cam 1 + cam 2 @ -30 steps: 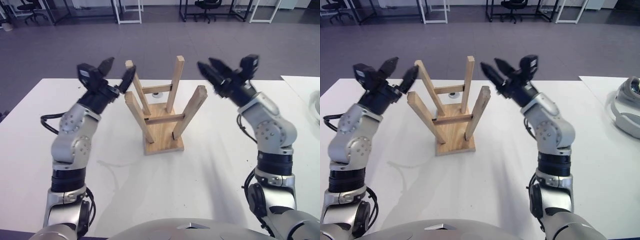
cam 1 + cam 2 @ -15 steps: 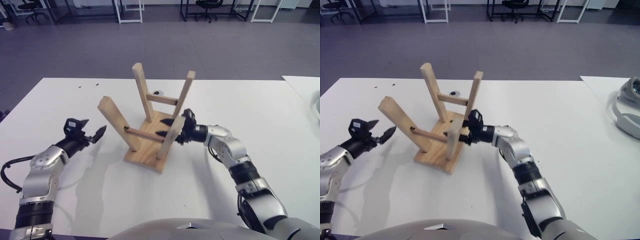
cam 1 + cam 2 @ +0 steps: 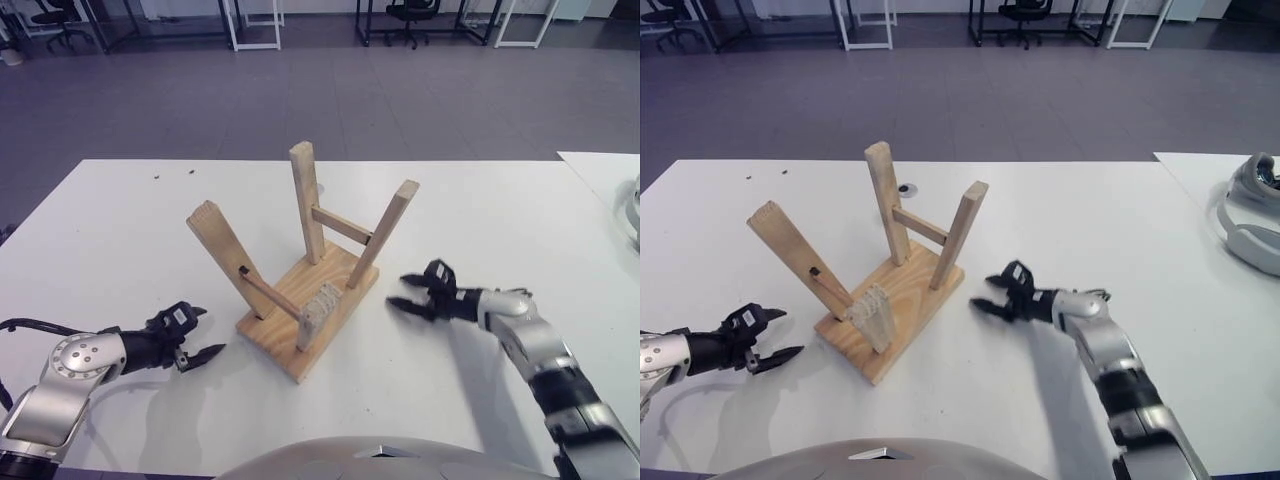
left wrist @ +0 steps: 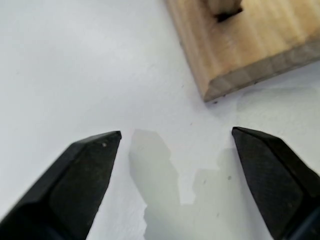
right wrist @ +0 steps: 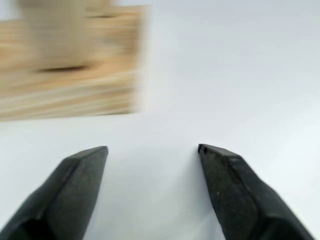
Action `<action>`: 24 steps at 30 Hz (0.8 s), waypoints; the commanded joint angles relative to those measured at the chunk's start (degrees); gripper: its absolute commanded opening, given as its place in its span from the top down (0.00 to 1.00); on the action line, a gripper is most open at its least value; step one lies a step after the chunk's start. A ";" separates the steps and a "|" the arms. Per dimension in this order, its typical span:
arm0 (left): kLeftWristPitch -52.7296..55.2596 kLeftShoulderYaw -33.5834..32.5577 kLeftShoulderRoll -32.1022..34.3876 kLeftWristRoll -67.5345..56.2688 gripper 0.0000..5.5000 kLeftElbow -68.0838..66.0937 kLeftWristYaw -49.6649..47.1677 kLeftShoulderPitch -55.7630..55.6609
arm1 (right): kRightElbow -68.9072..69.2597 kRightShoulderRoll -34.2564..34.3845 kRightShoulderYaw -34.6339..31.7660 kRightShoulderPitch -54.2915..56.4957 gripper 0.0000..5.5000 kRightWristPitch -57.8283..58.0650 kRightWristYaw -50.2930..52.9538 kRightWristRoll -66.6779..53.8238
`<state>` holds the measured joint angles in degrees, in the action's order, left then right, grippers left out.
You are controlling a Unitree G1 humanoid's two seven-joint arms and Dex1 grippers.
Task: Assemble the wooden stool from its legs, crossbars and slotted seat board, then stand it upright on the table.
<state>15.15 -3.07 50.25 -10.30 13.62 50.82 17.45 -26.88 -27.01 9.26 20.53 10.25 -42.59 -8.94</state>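
The wooden stool (image 3: 310,290) is seen inverted on the white table (image 3: 120,230), between the two grippers, its slotted seat board (image 3: 283,345) lying flat and its legs pointing upward. Nothing is held by the left gripper (image 3: 205,332): its fingers are spread wide just above the tabletop, and the nearest corner of the board is seen a little beyond the fingertips in the left wrist view, apart from them. The right gripper (image 3: 398,293) is likewise spread and empty, low over the table, with the opposite long edge of the board near its fingertips but not touched.

Four legs are seated in the board: one leg (image 3: 225,260) on the left gripper's side, one leg (image 3: 385,230) on the right gripper's side, a far leg (image 3: 307,200) beyond both, and a near leg (image 3: 318,312) closest to the robot. One crossbar (image 3: 340,225) is fitted between the far pair and another crossbar (image 3: 270,292) between the near pair.

Assembly is judged to be finished or nearly so, with the turning-over step in hand. For the next move a firm hold from both sides is called for, on the legs or the board's edges, so that the stool can be lifted, rotated and set down on its feet. How tightly the joints are seated cannot be told, so an even, two-sided grip is advised.
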 commanded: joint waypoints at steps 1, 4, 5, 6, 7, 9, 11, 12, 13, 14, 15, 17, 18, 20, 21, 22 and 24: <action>2.77 9.01 -0.71 6.67 0.25 -3.11 0.28 -5.24 | -26.59 9.52 3.60 16.62 0.38 -9.36 10.83 9.34; 1.45 12.07 -2.77 10.14 0.25 -8.54 -2.96 -9.43 | -31.79 12.55 5.28 18.38 0.38 -15.33 4.88 10.57; -0.25 12.13 -4.42 10.44 0.25 -11.34 -4.49 -11.51 | -30.93 11.59 6.87 16.46 0.38 -17.40 -0.45 11.23; -1.59 11.75 -6.07 9.92 0.25 -13.47 -5.62 -12.96 | -29.93 10.54 7.96 14.68 0.38 -18.78 -5.00 11.57; -3.58 10.65 -9.16 8.13 0.25 -16.06 -7.06 -15.16 | -26.84 8.70 8.22 11.71 0.38 -18.94 -9.28 10.73; -6.46 8.32 -17.15 3.49 0.25 -20.91 -10.32 -20.86 | -18.30 4.27 6.73 5.12 0.38 -17.94 -11.79 8.73; -10.98 5.87 -21.52 1.92 0.25 -23.55 -13.23 -23.11 | -7.19 0.52 4.49 -1.06 0.38 -14.42 -10.33 7.00; -12.36 3.72 -21.99 0.69 0.25 -23.73 -13.64 -22.59 | -0.96 -1.02 3.15 -4.18 0.38 -11.85 -9.49 5.78; -13.75 1.84 -21.76 0.13 0.25 -23.81 -13.86 -21.73 | 4.20 -1.96 1.72 -6.67 0.38 -9.34 -8.25 4.73; -14.69 -0.07 -21.00 -0.31 0.25 -23.55 -13.82 -20.31 | 7.79 -2.33 -0.24 -8.50 0.38 -7.35 -4.97 4.63; -15.31 -1.57 -20.13 -0.51 0.25 -22.87 -13.85 -18.58 | 10.30 -2.48 -2.19 -9.99 0.38 -5.65 -0.98 5.37; -14.67 -3.71 -18.60 -0.10 0.25 -18.80 -14.58 -13.45 | 14.82 -2.06 -6.10 -13.61 0.38 -2.51 5.54 5.60; -13.15 -4.16 -18.59 0.21 0.25 -15.23 -15.40 -10.31 | 16.91 -2.24 -6.83 -16.36 0.38 -1.79 7.33 6.14; -10.32 -2.93 -18.96 0.58 0.25 -8.48 -15.99 -5.00 | 20.38 -2.16 -7.30 -21.59 0.38 -0.64 9.75 6.94; -9.85 -1.62 -19.32 1.50 0.25 -6.02 -16.40 -2.93 | 23.11 -1.80 -7.24 -24.44 0.38 0.37 10.41 6.79; -9.44 -0.73 -19.49 2.16 0.25 -4.38 -16.74 -1.67 | 25.19 -1.53 -7.18 -26.25 0.38 1.27 10.86 6.53; -8.57 1.57 -20.38 4.66 0.25 -2.69 -18.50 -0.27 | 31.30 -0.54 -5.89 -30.01 0.38 3.55 10.53 5.03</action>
<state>5.25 -3.42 30.34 -8.23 9.36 33.61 16.36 1.14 -28.51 1.47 -5.39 10.31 -31.61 -3.45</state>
